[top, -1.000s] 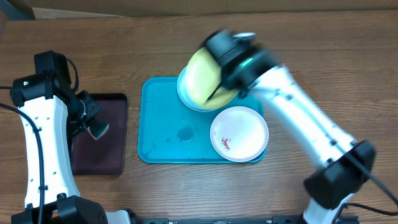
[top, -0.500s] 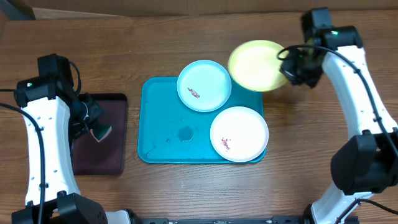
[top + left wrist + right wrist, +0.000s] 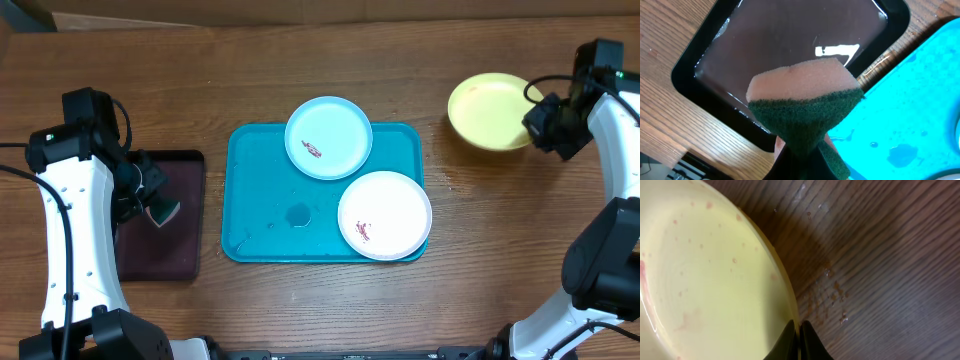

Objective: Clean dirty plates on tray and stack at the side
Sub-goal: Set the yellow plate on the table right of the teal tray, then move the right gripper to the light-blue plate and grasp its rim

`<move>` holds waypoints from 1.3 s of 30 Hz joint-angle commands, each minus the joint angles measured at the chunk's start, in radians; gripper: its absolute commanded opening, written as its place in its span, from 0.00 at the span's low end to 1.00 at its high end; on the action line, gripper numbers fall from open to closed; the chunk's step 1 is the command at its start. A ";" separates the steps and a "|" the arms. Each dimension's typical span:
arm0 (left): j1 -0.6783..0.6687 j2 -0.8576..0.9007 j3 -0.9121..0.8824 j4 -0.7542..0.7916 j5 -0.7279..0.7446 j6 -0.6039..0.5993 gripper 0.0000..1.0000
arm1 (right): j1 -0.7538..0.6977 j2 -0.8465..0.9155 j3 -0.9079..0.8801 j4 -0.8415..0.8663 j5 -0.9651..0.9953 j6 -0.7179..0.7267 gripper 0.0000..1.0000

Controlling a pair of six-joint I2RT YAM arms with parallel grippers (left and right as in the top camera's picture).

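Fingers of right arm point(image 3: 799, 341) pinch rim of yellow-green plate point(image 3: 705, 275); fingers of left arm point(image 3: 802, 160) clamp a sponge point(image 3: 807, 105), green scrub face toward lens, pink foam behind.

Right wrist view: faint pink specks and a smear on plate's inner face, crumbs on bench point(image 3: 880, 260) just beside rim; overhead too coarse for these. Left wrist view: wet sheen on dark tray point(image 3: 790, 35) and droplets on teal tray point(image 3: 920, 115); sponge hangs above the dark tray's near rim.

Overhead: yellow-green plate point(image 3: 488, 110) lies off the teal tray point(image 3: 260, 200), well to its right, near bench's far-right side, right fingers point(image 3: 540, 125) at its right edge. Light blue plate point(image 3: 328, 137) overlaps tray's top rim; white plate point(image 3: 384, 214) sits at its lower-right corner; both carry reddish smears. Left fingers point(image 3: 150, 205) over dark tray point(image 3: 160, 215).

Vs. 0.5 s ago: yellow plate then touched tray's upper-right corner, now carried further right and clear of it. Other plates, sponge, left arm unchanged.
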 commanded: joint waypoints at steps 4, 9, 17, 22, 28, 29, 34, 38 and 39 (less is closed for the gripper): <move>0.000 0.000 -0.004 0.005 0.008 0.019 0.04 | 0.000 -0.032 -0.125 0.093 -0.003 -0.060 0.04; 0.000 0.000 -0.004 0.006 0.016 0.019 0.04 | 0.002 -0.032 -0.178 0.183 -0.082 -0.169 0.04; 0.000 0.000 -0.004 0.006 0.016 0.019 0.04 | 0.018 -0.032 -0.178 0.178 -0.168 -0.179 0.78; 0.000 0.000 -0.004 0.010 0.034 0.019 0.04 | 0.092 -0.032 -0.178 0.204 -0.340 -0.295 0.76; 0.000 0.000 -0.004 0.015 0.033 0.019 0.04 | 0.296 -0.032 -0.178 0.307 -0.350 -0.304 0.75; 0.000 0.000 -0.004 0.015 0.033 0.019 0.04 | 0.339 -0.032 -0.178 0.341 -0.331 -0.303 0.75; 0.000 0.000 -0.004 0.015 0.032 0.019 0.04 | 0.508 -0.028 -0.178 0.496 -0.135 -0.303 0.77; 0.000 0.000 -0.004 0.014 0.032 0.019 0.04 | 0.595 0.000 -0.178 0.589 -0.032 -0.302 0.77; 0.000 0.000 -0.004 0.014 0.032 0.019 0.04 | 0.610 0.010 -0.178 0.611 -0.029 -0.301 0.77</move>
